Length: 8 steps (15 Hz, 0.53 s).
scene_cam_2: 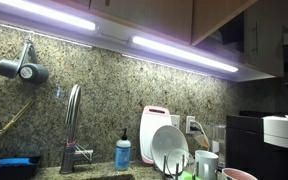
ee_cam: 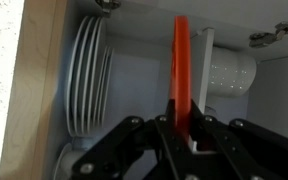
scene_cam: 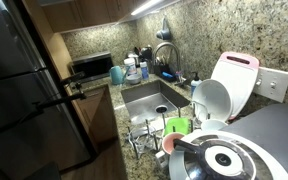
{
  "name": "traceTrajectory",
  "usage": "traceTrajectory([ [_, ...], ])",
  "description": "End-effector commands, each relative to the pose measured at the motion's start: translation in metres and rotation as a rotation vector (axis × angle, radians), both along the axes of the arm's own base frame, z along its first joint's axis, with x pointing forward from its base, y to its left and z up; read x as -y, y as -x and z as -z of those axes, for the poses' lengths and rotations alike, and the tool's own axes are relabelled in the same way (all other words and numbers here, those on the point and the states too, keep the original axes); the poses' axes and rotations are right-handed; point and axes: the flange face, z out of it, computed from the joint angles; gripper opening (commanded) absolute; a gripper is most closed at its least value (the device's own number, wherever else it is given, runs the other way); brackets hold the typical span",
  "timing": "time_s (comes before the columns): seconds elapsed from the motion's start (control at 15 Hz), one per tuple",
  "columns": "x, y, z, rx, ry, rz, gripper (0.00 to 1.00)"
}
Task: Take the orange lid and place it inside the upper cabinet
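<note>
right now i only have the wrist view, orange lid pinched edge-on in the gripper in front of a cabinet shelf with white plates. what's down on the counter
observer: In an exterior view there's a steel sink with a tall curved faucet behind it.
operator: anything bright near it
observer: A green item sits next to the sink, among the drying dishes.
operator: are the lights on out there
observer: Yes, light strips glow under the wooden cabinets.
</note>
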Motion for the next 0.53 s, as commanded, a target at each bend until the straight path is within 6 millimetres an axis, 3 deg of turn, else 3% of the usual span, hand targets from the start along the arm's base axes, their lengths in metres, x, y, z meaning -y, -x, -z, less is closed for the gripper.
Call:
traceTrajectory([
  [0.0,0.005,-0.023,-0.008,-0.012,-0.042,0.024,0.04],
  [0.47,0.003,-0.047,-0.005,-0.04,-0.061,0.036,0.04],
])
